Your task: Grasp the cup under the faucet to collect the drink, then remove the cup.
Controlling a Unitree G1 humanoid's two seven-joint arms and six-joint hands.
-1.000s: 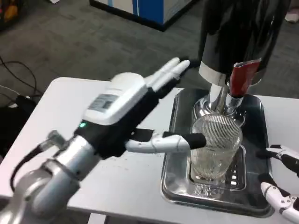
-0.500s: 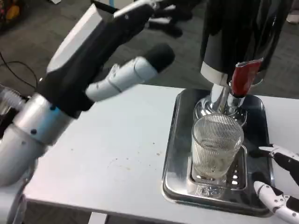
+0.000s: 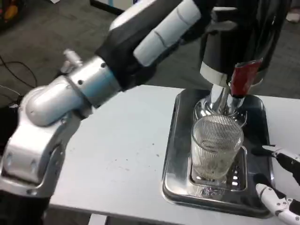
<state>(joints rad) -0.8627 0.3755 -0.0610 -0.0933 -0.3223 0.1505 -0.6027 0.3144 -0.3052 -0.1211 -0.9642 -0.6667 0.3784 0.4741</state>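
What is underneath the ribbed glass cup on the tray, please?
The cup stands on a slotted drip grate set in the steel tray, below the faucet. The grate directly under its base is only hazily visible through the glass.

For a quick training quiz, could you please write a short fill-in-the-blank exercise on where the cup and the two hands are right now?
1. The ribbed glass cup stands on the metal ____ under the faucet.
2. The faucet's handle is ____ in colour.
3. The left hand is raised up by the ____ dispenser body.
4. The right hand waits, touching nothing, to the ____ of the cup.

Missing words: tray; red; black; right
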